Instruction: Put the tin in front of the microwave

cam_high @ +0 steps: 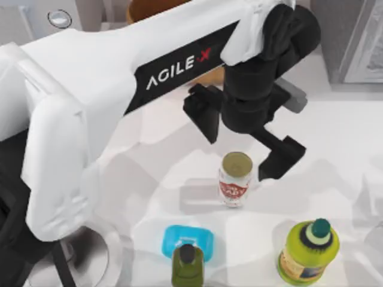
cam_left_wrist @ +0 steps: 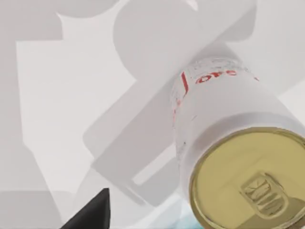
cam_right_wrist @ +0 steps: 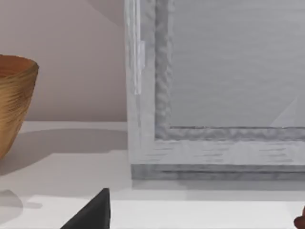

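Observation:
The tin (cam_high: 235,179) stands upright on the white table near the middle, with a white-and-red label and a gold top; it is close up in the left wrist view (cam_left_wrist: 228,124). My left gripper (cam_high: 239,150) hangs open just behind and above it, with one black finger to each side and nothing held. One fingertip (cam_left_wrist: 93,214) shows beside the tin. The microwave (cam_high: 24,24) sits at the far left corner, largely hidden by my left arm, with one round dial showing. My right gripper (cam_right_wrist: 195,224) is parked off to the right, facing the grey appliance, its fingers apart.
A yellow-green bottle with a teal cap (cam_high: 308,251) stands front right of the tin. A dark olive bottle (cam_high: 187,268) stands front left, with a light blue object (cam_high: 179,236) behind it. A wooden bowl (cam_right_wrist: 14,100) and a darker grey appliance (cam_high: 359,42) are at the back.

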`<state>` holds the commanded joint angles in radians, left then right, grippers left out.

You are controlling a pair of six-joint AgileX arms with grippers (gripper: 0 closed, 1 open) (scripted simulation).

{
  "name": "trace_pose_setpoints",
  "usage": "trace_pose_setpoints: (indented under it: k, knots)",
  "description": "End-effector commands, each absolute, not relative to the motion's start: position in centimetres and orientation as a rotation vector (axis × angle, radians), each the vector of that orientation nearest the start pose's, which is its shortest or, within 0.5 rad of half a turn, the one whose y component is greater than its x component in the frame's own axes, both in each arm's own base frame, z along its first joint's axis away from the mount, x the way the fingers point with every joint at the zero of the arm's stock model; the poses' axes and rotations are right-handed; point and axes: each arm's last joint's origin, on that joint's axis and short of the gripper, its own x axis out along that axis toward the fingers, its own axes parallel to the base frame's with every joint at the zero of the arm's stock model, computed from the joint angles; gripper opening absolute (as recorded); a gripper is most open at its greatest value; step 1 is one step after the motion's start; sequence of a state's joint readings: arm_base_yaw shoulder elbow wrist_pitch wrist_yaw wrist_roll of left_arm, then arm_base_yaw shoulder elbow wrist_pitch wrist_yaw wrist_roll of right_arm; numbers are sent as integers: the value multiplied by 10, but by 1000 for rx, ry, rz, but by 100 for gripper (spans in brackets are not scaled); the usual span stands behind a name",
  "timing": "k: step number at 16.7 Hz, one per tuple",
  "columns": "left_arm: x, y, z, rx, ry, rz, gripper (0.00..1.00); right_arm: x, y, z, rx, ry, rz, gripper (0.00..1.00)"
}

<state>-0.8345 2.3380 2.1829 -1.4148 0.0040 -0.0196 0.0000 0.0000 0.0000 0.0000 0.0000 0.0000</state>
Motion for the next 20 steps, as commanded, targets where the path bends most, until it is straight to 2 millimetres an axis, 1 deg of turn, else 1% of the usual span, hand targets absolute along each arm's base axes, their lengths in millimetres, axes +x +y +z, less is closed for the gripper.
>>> trace_pose_setpoints:
  k: [2,6,7,11,20]
  knots:
    - [314,-338,199,630,1477,-629,100,106,-1,160,0,0,0,100]
    - [313,-338,165,629,1476,-629,100,106,-1,160,0,0,0,100]
    - [313,-338,160,630,1476,-629,100,106,-1,160,0,0,0,100]
    - [313,-338,157,630,1477,-629,100,106,-1,160,0,0,0,100]
    - [313,-338,157,630,1477,-629,32,106,-1,160,0,0,0,100]
